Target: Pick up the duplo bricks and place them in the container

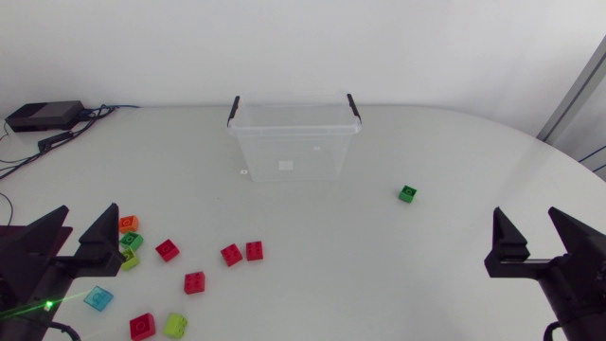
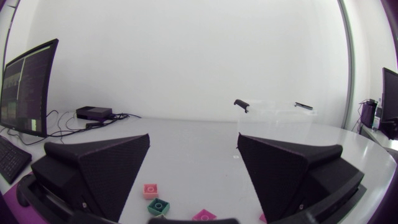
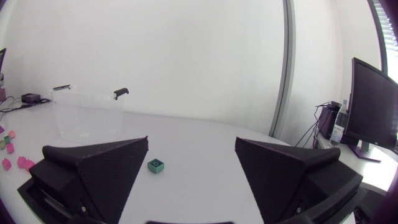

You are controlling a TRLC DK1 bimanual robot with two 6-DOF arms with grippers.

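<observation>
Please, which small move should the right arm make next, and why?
Probably reach the right gripper forward toward the lone green brick. The gripper is open and empty, that brick lies nearest to it on its side of the table, and the container still looks empty.

Clear container (image 1: 294, 142), black handles; green brick (image 1: 407, 194).

So the container (image 1: 294, 140) sits at the back of the table (image 1: 379, 284), about mid-width. A lone brick (image 1: 407, 193) is off to its right, a bit nearer the front. Everything else is scattered front left: a brick pair (image 1: 254, 250) side by side nearest the middle, a brick trio (image 1: 131, 241) bunched just beside the left gripper (image 1: 89, 212), and the rest spread between and in front. The right gripper (image 1: 525, 216) is front right, well apart from any brick.
</observation>
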